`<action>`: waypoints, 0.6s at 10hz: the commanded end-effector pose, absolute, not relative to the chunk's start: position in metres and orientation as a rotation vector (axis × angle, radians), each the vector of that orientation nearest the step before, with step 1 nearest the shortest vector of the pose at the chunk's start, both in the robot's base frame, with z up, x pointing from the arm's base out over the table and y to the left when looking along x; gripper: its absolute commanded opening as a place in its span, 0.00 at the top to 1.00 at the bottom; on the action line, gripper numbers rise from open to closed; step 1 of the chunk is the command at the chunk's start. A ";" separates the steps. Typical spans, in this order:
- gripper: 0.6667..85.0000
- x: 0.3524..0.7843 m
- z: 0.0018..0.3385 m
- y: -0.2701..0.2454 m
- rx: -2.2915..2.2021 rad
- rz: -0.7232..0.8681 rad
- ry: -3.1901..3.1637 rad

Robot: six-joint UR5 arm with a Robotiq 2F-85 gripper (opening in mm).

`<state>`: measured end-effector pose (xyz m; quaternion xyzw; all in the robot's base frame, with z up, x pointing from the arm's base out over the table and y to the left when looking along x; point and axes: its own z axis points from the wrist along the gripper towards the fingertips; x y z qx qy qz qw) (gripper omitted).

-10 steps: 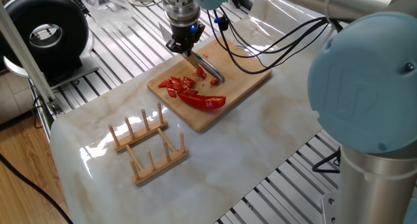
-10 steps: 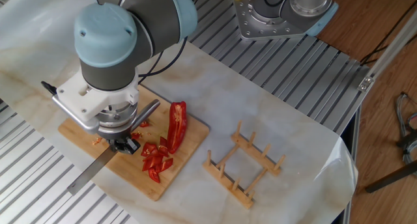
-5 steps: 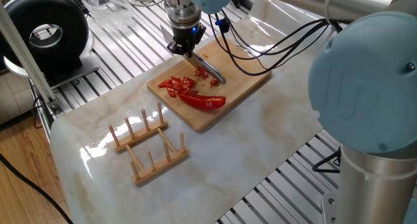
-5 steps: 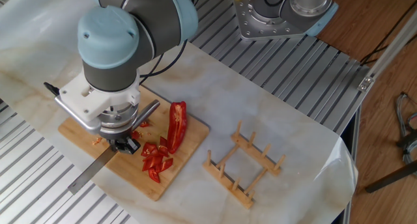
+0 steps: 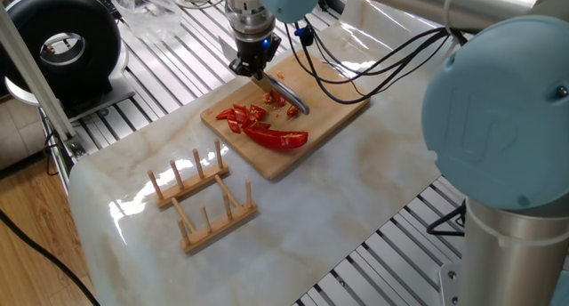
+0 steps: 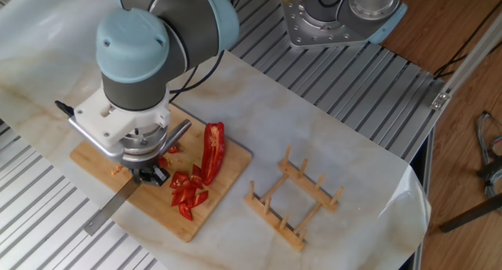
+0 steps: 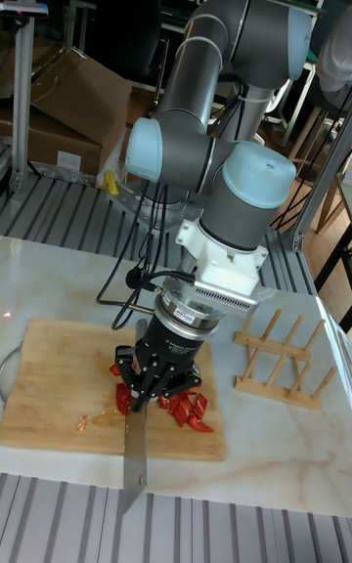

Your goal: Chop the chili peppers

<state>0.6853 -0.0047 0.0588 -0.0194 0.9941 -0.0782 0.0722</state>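
Mid-chop: a long steel knife is clamped in the black two-finger gripper beside the glossy red chili peppers on the bamboo board; the uncut half is judged next

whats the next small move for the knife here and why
Probably shift the knife sideways over the long uncut pepper half and press down. The gripper holds the knife above the board, with cut bits piled beside it, while that half still lies whole next to them.
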 end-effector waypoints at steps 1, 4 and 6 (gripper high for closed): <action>0.99 0.682 0.064 0.007 -0.118 -0.221 3.033; 0.99 0.682 0.059 0.007 -0.180 -0.156 3.043; 0.99 0.681 0.060 0.002 -0.188 -0.178 3.041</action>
